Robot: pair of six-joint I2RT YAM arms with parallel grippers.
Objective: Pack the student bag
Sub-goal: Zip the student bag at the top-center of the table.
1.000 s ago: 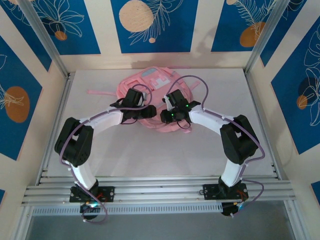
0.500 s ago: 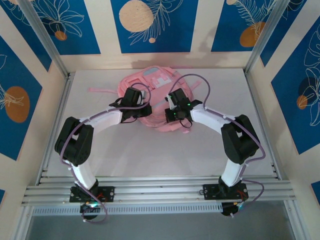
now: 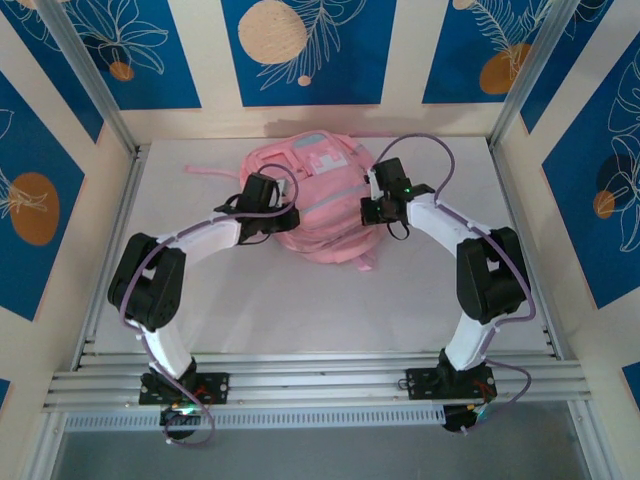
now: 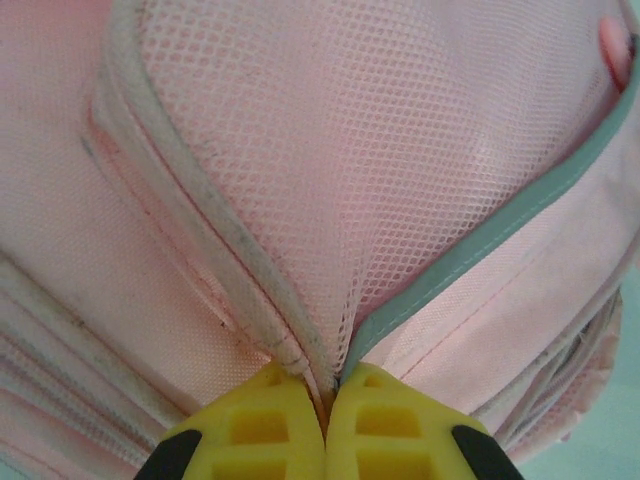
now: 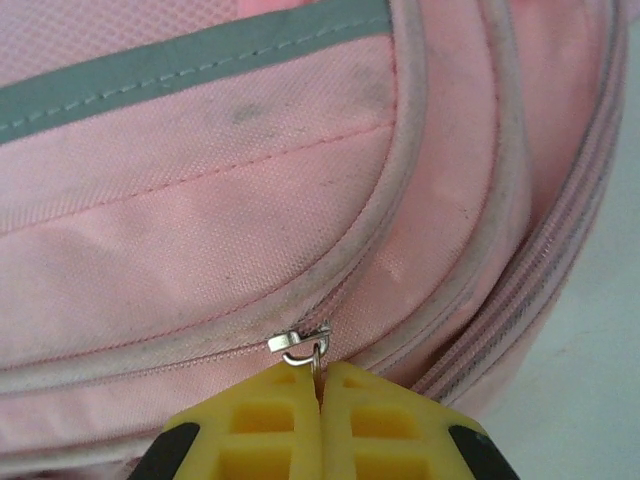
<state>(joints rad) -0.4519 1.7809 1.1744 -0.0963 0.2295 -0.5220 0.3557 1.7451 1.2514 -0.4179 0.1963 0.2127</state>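
The student bag [image 3: 322, 190], a large pink backpack with grey-blue trim, lies at the back middle of the table. My left gripper [image 3: 283, 216] is at its left side. In the left wrist view the yellow fingers [image 4: 328, 385] are shut on a pinch of the bag's fabric [image 4: 300, 355], where the mesh pocket [image 4: 380, 150] meets the piping. My right gripper [image 3: 372, 208] is at the bag's right side. In the right wrist view it [image 5: 322, 375] is shut on the metal zipper pull [image 5: 300, 343] of a zipper that runs along the bag [image 5: 200, 200].
A pink strap [image 3: 210, 171] trails left from the bag. Aluminium posts and patterned walls close in the table on three sides. The white table surface [image 3: 320, 300] spreads between the bag and the arm bases.
My right gripper has moved right and back along the bag, from its middle to its right side, with its jaws closed. The left gripper's jaws have closed; the bag has shifted slightly.
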